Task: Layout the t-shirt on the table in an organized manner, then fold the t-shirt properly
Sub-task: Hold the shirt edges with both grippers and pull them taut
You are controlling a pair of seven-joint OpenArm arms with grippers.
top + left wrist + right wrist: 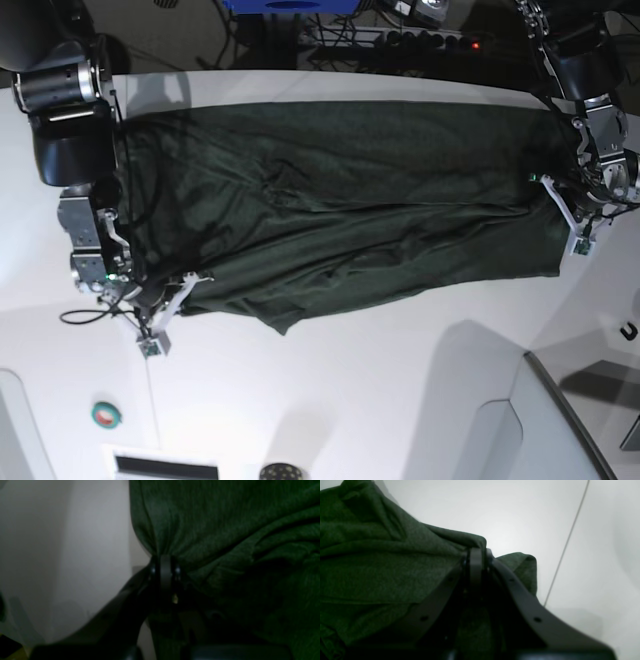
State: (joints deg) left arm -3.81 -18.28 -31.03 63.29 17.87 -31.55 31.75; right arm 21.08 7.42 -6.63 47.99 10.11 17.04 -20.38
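Between my two arms the t-shirt stretches across the table; my left gripper pinches one edge; my right gripper clamps the opposite edge

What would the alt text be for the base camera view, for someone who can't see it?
A dark green t-shirt lies stretched across a white table, held at opposite ends by two robot arms: the right gripper at the picture's left, the left gripper at its right, both shut on fabric.
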